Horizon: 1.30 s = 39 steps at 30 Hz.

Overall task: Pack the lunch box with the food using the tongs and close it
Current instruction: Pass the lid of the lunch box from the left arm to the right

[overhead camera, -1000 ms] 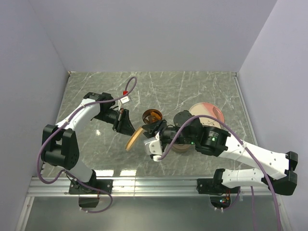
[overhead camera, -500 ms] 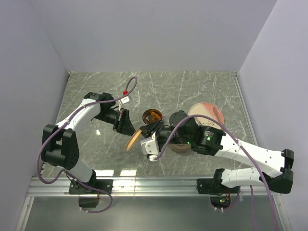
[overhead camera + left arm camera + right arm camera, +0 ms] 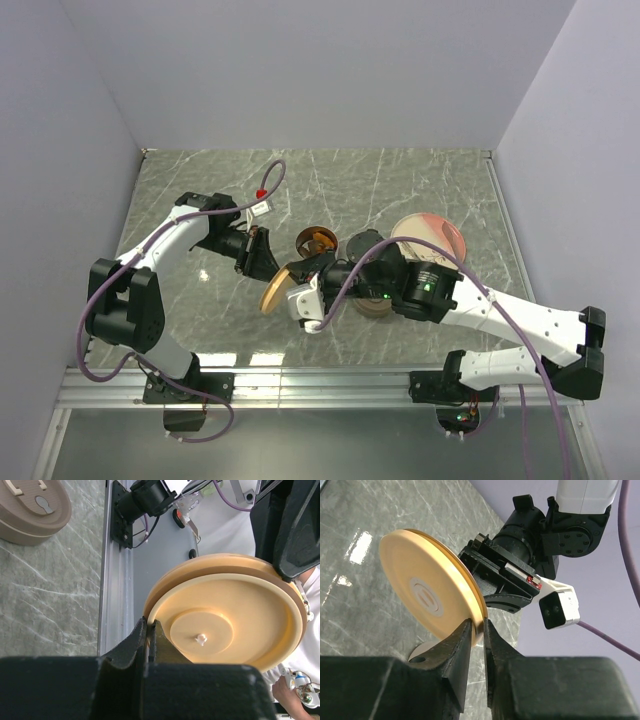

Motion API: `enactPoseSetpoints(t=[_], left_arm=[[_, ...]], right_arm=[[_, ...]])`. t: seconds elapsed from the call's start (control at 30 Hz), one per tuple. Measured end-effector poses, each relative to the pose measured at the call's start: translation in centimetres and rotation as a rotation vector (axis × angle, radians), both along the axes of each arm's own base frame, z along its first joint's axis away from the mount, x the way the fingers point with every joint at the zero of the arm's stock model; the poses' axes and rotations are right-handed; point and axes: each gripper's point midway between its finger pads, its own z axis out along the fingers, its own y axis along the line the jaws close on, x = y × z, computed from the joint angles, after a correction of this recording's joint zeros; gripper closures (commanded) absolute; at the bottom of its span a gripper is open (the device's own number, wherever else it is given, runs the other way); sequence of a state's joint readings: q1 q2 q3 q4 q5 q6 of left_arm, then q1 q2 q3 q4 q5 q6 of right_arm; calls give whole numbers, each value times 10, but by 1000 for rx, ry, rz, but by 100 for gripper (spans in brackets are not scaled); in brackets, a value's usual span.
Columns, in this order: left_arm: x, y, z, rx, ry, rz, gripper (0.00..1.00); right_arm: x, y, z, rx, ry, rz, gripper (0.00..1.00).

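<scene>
A round yellow lid is held on edge above the table between both arms. My left gripper is shut on its rim, the lid's inner face filling the left wrist view. My right gripper pinches the opposite rim of the lid, one finger on each face. My left gripper shows behind it in that view. A small round brown lunch box part with orange-brown food inside stands just behind the lid. The tongs are out of view.
A pale pink plate lies at the right, partly under my right arm. A brown lid-like lunch box piece lies flat on the marble; from above that brown piece sits under my right arm. The table's metal rail runs along the near edge.
My right gripper has moved left to the yellow lid and its jaws have narrowed onto the rim. The left arm and the lid have stayed where they were.
</scene>
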<state>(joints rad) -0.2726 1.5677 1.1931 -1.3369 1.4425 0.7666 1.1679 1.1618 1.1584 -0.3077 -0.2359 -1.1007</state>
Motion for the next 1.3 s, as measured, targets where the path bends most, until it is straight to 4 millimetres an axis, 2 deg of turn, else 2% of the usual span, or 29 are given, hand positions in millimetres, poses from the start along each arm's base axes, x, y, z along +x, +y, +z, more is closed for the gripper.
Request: enactPoseSetpoints(t=[0.2, 0.33, 0.37, 0.4, 0.47, 0.5, 0.6, 0.7, 0.77, 0.97, 1.07, 1.17, 1.2, 1.3], left_arm=[[0, 0, 0, -1, -2, 0, 100], [0, 0, -1, 1, -8, -1, 100], [0, 0, -1, 2, -6, -2, 100], [0, 0, -2, 4, -5, -2, 98], [-1, 1, -3, 6, -4, -2, 89], [-1, 1, -3, 6, -6, -3, 72], [0, 1, -4, 4, -18, -1, 59], [8, 6, -2, -1, -31, 29, 54], [20, 14, 3, -10, -35, 78, 53], [77, 57, 27, -28, -143, 285, 46], [96, 71, 38, -17, -195, 336, 44], [113, 79, 33, 63, -239, 369, 43], [120, 83, 27, 123, -253, 393, 39], [148, 100, 19, 294, -349, 510, 38]], right_arm=[[0, 1, -2, -6, 0, -3, 78], [0, 1, -2, -7, -2, -2, 91], [0, 1, -2, -7, -3, -3, 98], [0, 1, -2, -8, -1, -5, 100], [1, 1, -3, -9, 0, -10, 100], [1, 1, -3, -9, 2, -13, 100], [2, 1, -5, -8, 25, -29, 100], [5, 2, -9, -14, 74, -50, 100], [14, -1, -11, -21, 119, -88, 100], [48, -20, -8, -6, 289, -234, 100], [63, -31, -9, 10, 406, -302, 100], [88, -43, -17, 22, 557, -403, 100], [96, -47, -22, 21, 605, -436, 100], [119, -56, -41, 9, 773, -545, 100]])
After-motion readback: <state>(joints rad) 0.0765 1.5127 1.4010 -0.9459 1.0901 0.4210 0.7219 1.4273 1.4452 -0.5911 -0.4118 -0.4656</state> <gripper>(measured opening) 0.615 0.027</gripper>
